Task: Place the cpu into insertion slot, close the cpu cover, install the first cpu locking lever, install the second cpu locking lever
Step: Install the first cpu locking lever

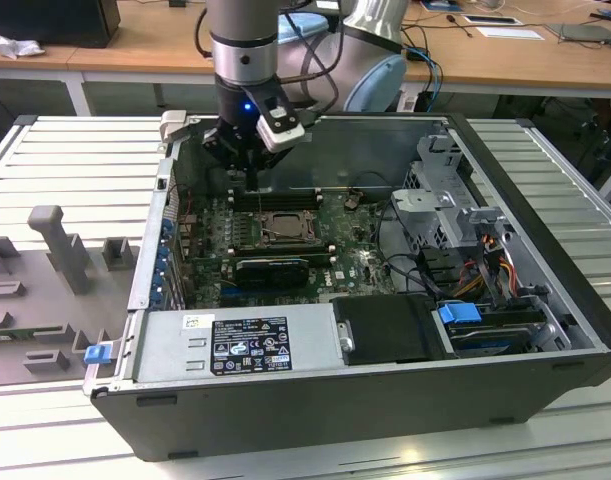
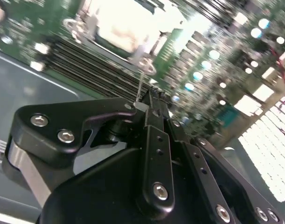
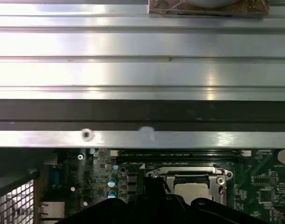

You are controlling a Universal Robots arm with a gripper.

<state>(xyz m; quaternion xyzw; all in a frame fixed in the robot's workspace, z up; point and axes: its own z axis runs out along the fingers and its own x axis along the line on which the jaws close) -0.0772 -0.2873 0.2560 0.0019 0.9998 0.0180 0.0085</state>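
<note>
Ribbed metal tabletop [image 1: 55,150] surrounds an opened computer case [image 1: 285,400], lying on its side. Nearest the wrist cameras, the gripper [image 2: 149,100] is seen with its black fingers drawn together, nothing visibly held. Just beyond, the cpu [image 3: 194,190] is seated in its socket with the cpu cover [image 3: 189,173] around it. A snag is judged possible: the thin lever wire [image 2: 141,84] could slip off the fingertips, scraping the motherboard [image 1: 355,265].

A ribbed metal table [image 1: 65,150] fills the foreground. Behind it stands a wooden desk [image 1: 155,45] strewn with cables [image 1: 430,50] and papers [image 1: 510,32].
</note>
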